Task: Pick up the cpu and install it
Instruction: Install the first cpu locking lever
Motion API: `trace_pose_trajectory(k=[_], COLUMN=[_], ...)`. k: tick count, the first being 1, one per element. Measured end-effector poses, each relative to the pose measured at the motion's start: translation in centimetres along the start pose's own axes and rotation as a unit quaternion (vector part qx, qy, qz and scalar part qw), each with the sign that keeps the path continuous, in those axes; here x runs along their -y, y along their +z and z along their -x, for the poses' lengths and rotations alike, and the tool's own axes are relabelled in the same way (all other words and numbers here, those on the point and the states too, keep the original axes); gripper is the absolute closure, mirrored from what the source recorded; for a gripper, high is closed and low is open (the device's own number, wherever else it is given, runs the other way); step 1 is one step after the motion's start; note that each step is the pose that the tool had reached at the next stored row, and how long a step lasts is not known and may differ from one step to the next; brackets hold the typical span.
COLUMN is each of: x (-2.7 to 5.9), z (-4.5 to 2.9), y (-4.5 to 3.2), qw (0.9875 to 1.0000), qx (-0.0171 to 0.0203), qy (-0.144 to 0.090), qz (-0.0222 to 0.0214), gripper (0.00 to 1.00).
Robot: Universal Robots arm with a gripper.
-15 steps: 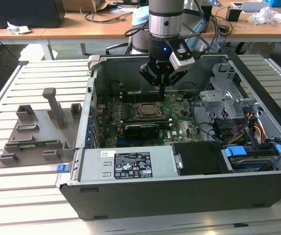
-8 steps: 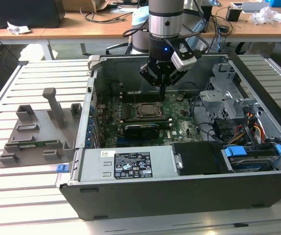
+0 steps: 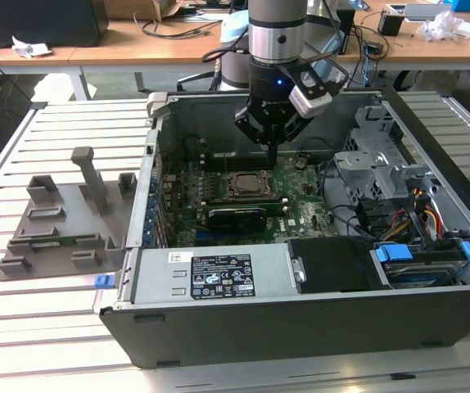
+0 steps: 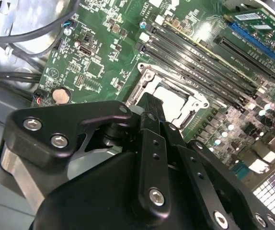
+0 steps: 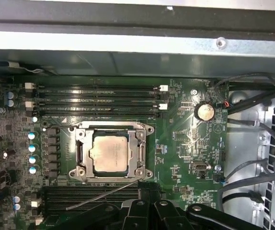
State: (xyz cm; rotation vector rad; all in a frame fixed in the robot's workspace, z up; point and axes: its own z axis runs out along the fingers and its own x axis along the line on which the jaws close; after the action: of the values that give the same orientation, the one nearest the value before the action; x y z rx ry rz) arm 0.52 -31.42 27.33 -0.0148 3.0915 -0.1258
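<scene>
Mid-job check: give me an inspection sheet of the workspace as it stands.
Surface: slatted metal table carrying the open computer case.
Job's things: cpu lies in the socket frame, apart from the gripper.
Clutter: grey fixture tray at the exterior view's left.
Gripper: gripper hovers over the motherboard, near the socket frame.
Cables: coloured wires beside the drive cage.
Surroundings: wooden desks behind the case.

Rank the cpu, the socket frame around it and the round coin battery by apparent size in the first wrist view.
1. socket frame: largest; it surrounds the chip.
2. cpu: lies inside the frame.
3. coin battery: smallest.
All sit on the same motherboard, so nearness to the camera hardly affects the order.
</scene>
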Motion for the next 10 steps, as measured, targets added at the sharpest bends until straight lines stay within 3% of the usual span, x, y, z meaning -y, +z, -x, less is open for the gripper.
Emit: trace_pose_trajectory(k=[10], x=[0.0], z=[0.0], y=[0.0], qw=[0.9992], qx=[0.0034], qy=[-0.041], qz=[0.002], gripper=[0.89])
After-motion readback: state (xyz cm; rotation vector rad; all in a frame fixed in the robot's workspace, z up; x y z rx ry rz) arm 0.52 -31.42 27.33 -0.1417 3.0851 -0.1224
